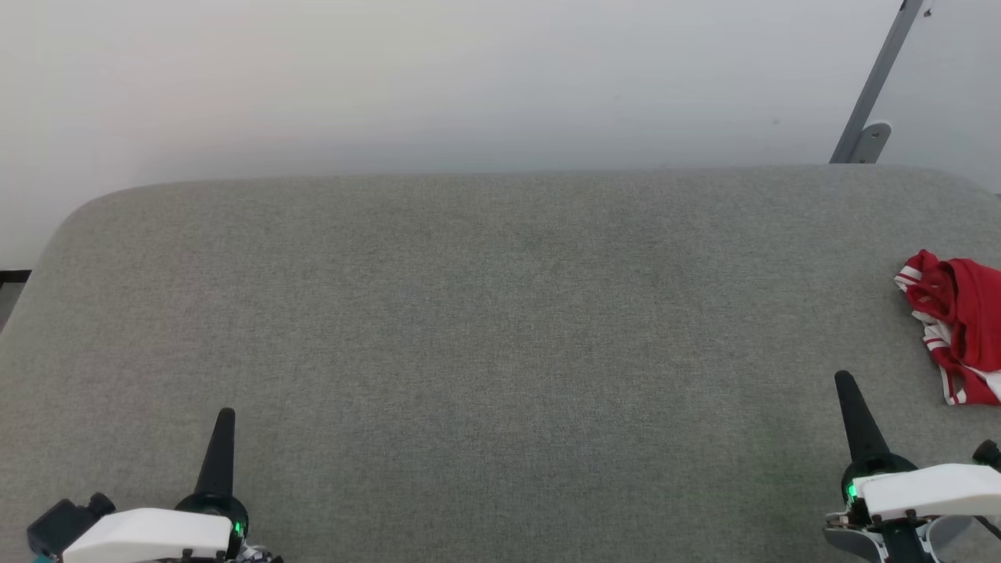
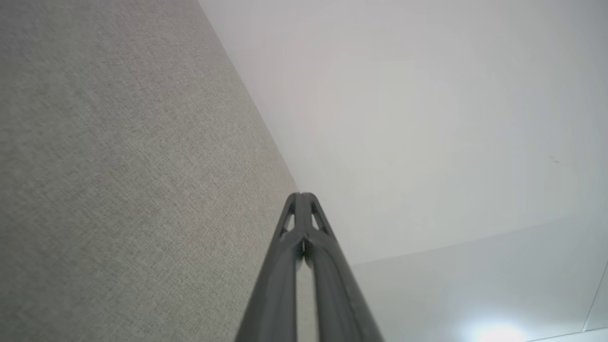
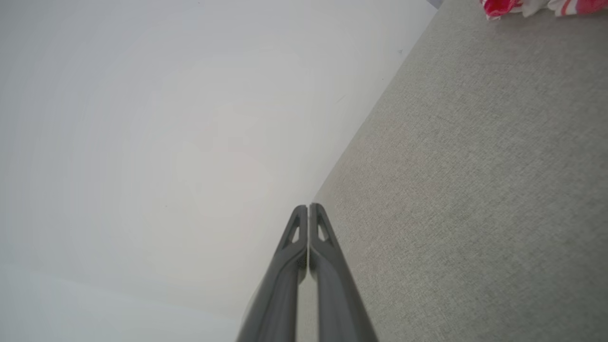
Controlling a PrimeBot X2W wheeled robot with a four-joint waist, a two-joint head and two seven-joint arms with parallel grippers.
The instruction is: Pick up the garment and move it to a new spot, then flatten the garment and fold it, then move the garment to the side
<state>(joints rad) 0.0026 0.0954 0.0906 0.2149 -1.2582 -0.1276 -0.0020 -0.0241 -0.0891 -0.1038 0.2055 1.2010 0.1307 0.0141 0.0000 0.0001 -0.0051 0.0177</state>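
At the right edge of the grey counter (image 1: pixel 485 313), the garment (image 1: pixel 960 309) lay crumpled in a red-and-white heap, partly cut off by the head view. Left gripper (image 1: pixel 225 416) and right gripper (image 1: pixel 844 381) stood near the front edge, jaws pressed together, holding nothing. Recommendation: the right gripper, being nearer, should part its jaws before descending and pinch a raised fold rather than flat trim.

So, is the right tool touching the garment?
Apart. In the head view, a strip of bare grey table lies between the shut right tool and the crumpled garment at the right edge.
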